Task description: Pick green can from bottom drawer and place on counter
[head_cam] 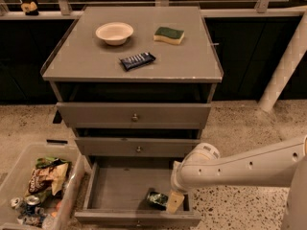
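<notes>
The green can (157,199) lies on its side in the open bottom drawer (115,190), near its front right corner. My gripper (173,201) hangs from the white arm that reaches in from the right. It is inside the drawer just right of the can, close to or touching it. The counter (96,59) is the grey cabinet top above the three drawers.
On the counter are a cream bowl (114,33), a green and yellow sponge (169,34) and a dark snack bar (137,60). A clear bin (14,171) of snack bags and silver cans stands on the floor at the left. A white post (285,63) rises at the right.
</notes>
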Tool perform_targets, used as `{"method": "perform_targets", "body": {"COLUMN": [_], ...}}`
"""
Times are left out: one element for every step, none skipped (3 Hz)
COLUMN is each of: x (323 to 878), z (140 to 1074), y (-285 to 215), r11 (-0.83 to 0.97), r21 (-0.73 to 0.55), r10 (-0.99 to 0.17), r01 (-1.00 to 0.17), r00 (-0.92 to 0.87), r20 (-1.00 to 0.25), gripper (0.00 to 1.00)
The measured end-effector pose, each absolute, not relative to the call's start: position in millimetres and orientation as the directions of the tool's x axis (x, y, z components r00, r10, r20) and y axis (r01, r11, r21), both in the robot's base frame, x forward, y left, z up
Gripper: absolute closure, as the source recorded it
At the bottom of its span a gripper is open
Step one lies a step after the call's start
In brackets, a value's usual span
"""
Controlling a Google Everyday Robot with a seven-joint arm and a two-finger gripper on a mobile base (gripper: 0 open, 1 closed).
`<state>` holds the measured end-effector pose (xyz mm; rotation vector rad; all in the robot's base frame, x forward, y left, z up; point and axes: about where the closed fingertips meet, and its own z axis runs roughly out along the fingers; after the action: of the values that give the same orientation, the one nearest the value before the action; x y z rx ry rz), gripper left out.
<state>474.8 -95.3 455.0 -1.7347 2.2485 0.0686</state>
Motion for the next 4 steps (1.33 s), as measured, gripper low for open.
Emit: {"method": "perform_targets", "body": {"x": [477, 505, 578, 582], "z": [449, 417, 340, 339], "y": [-94, -87, -53, -52], "r11": [0.266, 0.23, 0.183, 0.183], "r21": [-0.133, -0.106, -0.086, -0.089], "r10": [-0.937, -0.945, -0.949, -0.948], "r01": [-0.955, -0.967, -0.979, -0.979], "r00": [-0.224, -0.196, -0.153, -0.152], "r20": [-0.267, -0.261, -0.277, -0.28], "gripper": [0.0, 0.0, 0.0, 0.0]}}
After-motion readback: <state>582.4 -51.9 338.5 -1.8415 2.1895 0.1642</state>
